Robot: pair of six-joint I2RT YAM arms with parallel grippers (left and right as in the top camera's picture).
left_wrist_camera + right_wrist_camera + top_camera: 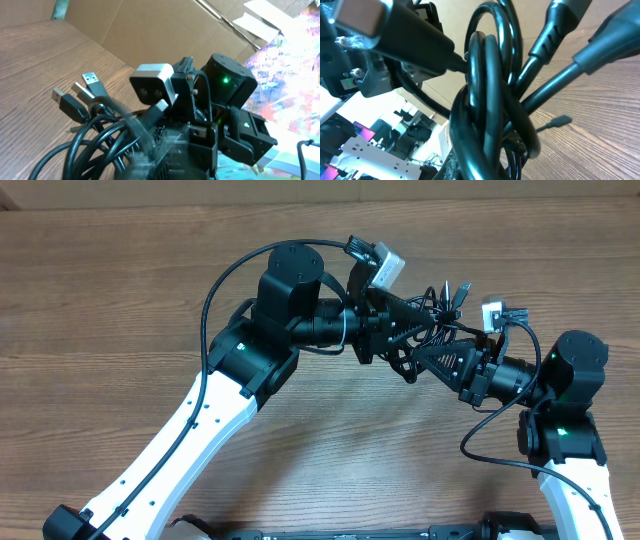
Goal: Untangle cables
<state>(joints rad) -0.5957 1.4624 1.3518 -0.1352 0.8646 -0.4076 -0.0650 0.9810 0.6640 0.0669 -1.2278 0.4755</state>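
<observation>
One cables [446, 298] tangle over table [120, 300] | right hand [420, 352] clamped on it | left hand [410, 313] unclear

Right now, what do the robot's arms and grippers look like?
The left arm and right arm have white links, chunky black round joints and small green lights. Thin black wires loop along both. The left gripper and right gripper are black, each with a pale boxy camera nearby.
</observation>
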